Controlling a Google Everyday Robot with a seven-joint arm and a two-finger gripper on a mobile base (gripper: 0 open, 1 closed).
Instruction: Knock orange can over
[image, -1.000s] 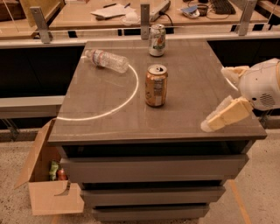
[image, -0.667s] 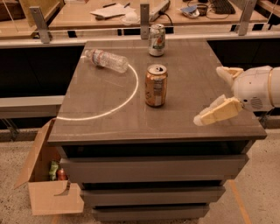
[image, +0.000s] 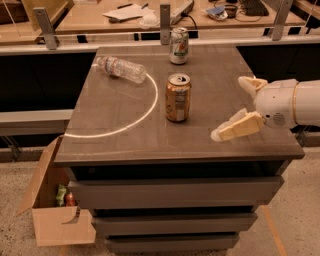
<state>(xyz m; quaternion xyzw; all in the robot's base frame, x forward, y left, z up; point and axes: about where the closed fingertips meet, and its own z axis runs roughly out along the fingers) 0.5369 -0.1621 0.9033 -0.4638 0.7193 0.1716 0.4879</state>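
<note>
The orange can (image: 178, 97) stands upright near the middle of the grey table top (image: 115, 115), with its silver top and pull tab showing. My gripper (image: 231, 107) comes in from the right edge of the view, to the right of the can and apart from it, low over the table. Its two cream fingers (image: 238, 127) are spread wide and hold nothing. One finger reaches toward the table's front, the other sits farther back.
A white-and-green can (image: 179, 45) stands upright at the back of the table. A clear plastic water bottle (image: 121, 69) lies on its side at the back left. An open cardboard box (image: 55, 210) sits on the floor at the left. A railing and desks lie behind.
My gripper has moved left over the table, closer to the orange can. The can and the other objects have not moved.
</note>
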